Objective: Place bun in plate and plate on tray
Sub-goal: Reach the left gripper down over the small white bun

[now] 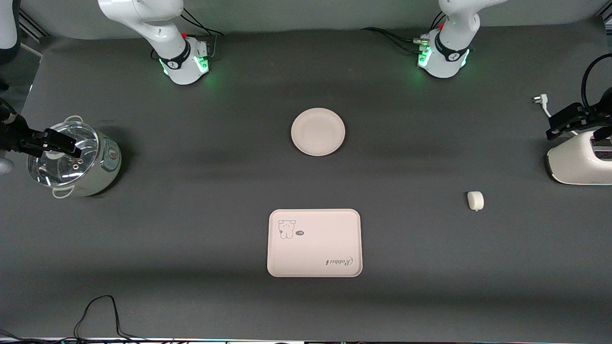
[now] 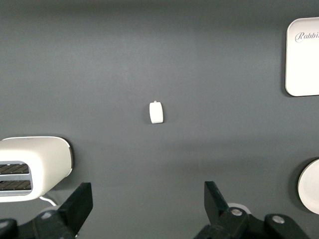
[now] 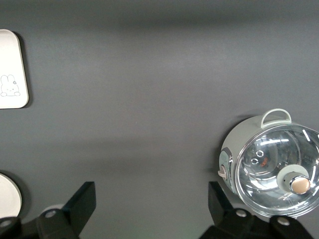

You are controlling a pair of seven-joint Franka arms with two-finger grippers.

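Currently my left gripper (image 2: 144, 211) hangs with its fingers spread wide and empty, over the table at the left arm's end, above the toaster (image 1: 581, 160). In the left wrist view the bun (image 2: 157, 112) lies ahead of the open fingers and almost centred on the gap between them, resting on the bare table (image 1: 191, 229), well apart from every other item.

The bun is slightly elongated. Its long axis runs roughly along the forward line from the gripper, so its short width faces the fingers. I judge that a straight advance and descent would place one finger on each long flank with little or no wrist rotation.

My right gripper (image 3: 149, 214) is also spread and empty, over the cooker (image 1: 76, 160) at the right arm's end; that arm waits. The bun is far closer to the left gripper, so the pick falls to the left arm.

From the left gripper, the plate (image 1: 318, 131) lies toward the table's middle, with the tray (image 1: 314, 242) nearer the front camera than the plate. Both are empty. The bun goes to the plate first, a sideways carry toward the right arm's end.
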